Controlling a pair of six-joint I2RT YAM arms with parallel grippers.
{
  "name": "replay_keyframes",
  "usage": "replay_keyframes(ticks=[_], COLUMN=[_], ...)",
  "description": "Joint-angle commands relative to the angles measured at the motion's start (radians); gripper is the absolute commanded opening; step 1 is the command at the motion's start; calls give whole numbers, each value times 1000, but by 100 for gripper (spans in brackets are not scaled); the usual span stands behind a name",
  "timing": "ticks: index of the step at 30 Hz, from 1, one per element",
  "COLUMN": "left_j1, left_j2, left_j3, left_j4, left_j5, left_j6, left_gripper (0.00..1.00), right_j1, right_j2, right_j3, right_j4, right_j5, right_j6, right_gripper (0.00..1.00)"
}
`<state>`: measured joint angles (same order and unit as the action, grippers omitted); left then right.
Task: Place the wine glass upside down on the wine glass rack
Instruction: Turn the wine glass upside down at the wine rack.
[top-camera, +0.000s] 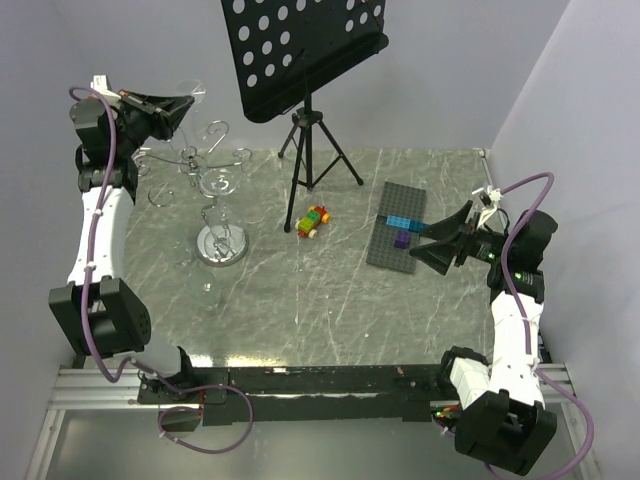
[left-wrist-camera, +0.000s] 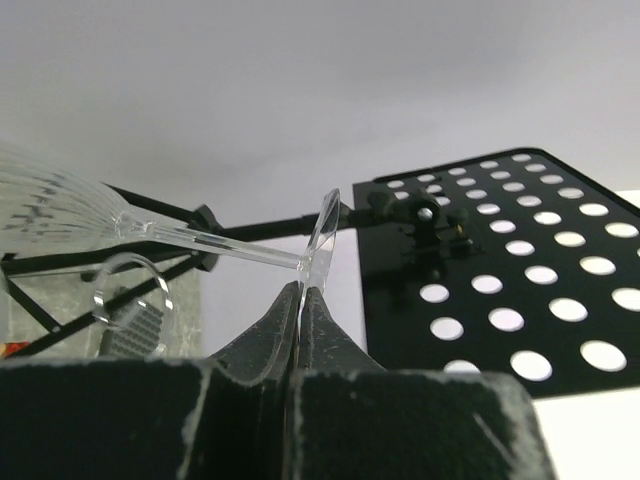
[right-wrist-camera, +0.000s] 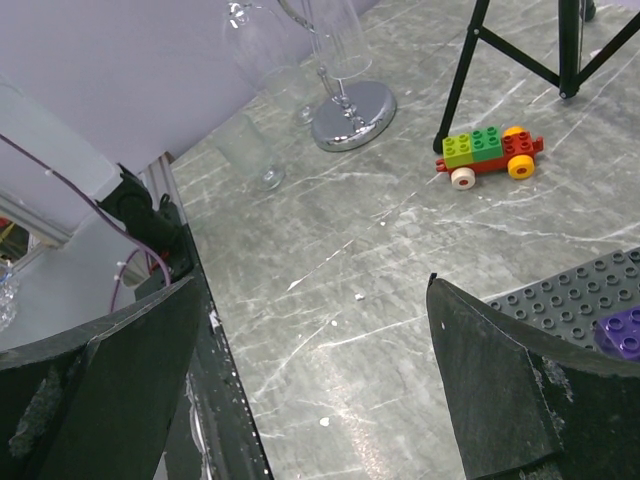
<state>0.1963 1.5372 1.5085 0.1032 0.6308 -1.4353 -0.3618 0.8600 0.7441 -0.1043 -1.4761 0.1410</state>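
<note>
While pinched — wine glass (left-wrist-camera: 215, 245), left hand (left-wrist-camera: 302, 300)

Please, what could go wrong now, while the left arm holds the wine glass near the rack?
The left gripper pinches only the thin foot of the wine glass, so the glass may slip or swing. The wine glass rack already seems to carry another glass; the new one could knock it. The music stand is close by and could be hit.
</note>
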Motion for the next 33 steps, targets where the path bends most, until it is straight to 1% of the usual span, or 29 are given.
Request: replay_keyframes(ticks=[1, 6, 12, 20, 28, 33], left_j1=[-18, -24, -26, -34, -87, -112], left_j2=[-84, -107, -115, -118, -114, -97], left_j3=[2, 1, -19, -36, -45, -50], left_j4=[-37, -149, -214, -218, -231, -195], left_j5=[-32, -89, -120, -121, -146, -145], left_j6=[-70, -57, -47, -53, -66, -89], left_gripper=[1, 1, 1, 1, 1, 1], right_j1=[9, 9, 11, 11, 12, 14], right_j2=[-21, -24, -30, -32, -32, -30], right_j3=[-8, -8, -6, -6, -8, -8], right_j4=[51, 51, 48, 48, 51, 49], right_j5=[-294, -294, -294, -294, -294, -294], right_j6=[-7, -7, -9, -9, -11, -11], right_gripper=[100, 100, 100, 100, 100, 100])
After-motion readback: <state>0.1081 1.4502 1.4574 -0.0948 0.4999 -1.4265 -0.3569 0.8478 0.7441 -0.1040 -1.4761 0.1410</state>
